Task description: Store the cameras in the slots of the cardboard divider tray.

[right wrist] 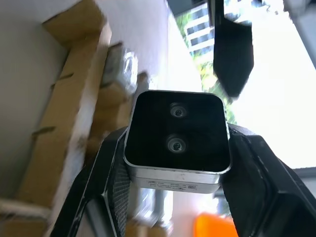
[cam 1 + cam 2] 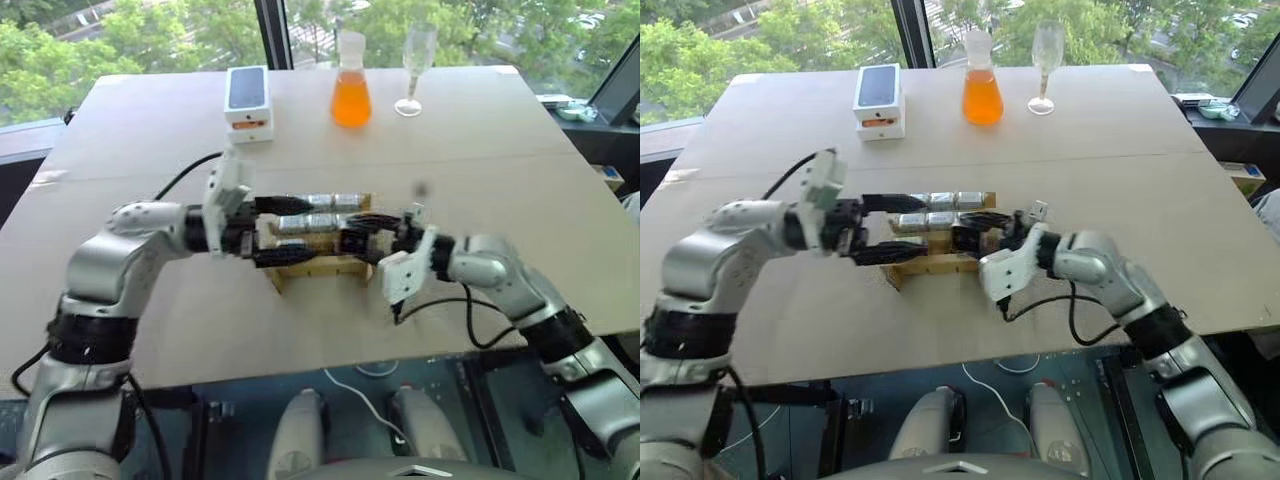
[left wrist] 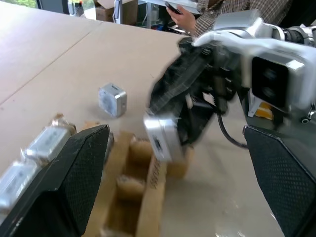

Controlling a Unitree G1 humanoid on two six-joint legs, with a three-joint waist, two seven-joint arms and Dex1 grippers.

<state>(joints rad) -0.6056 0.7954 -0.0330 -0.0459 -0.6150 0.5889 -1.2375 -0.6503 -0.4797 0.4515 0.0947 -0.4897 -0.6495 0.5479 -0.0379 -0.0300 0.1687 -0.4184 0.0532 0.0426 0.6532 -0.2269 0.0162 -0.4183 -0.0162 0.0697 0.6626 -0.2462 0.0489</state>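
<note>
A: Cardboard divider tray (image 2: 930,262) location?
B: Middle of the bench (image 2: 1140,140), near its front edge, between the two arms. Tan lattice, slots facing up.

A: Cameras?
B: A row of silver cameras (image 2: 940,200) sits along the tray's far side, a second row just nearer. One more camera (image 3: 163,138) is in the right pincer (image 1: 175,148), clamped between both black fingers, black face with two lenses toward the wrist lens. In the left wrist view it hangs just above the tray's end, tilted. Can't tell if it touches the cardboard.

A: Any strays?
B: Yes, a loose camera (image 3: 112,99) on the bare bench beyond the tray, apart from it.

A: Left pincer?
B: Left pincer (image 2: 885,228) spread wide, nothing in it. Fingers point across toward the right arm, one over the far side of the tray, one over the near side.

A: Rest of the bench?
B: Far side: white phone box (image 2: 880,100), flask of orange liquid (image 2: 982,90), empty wine glass (image 2: 1045,62). All well apart from the tray. Person's hand (image 3: 183,19) with a phone past the bench edge, in the left wrist view.
</note>
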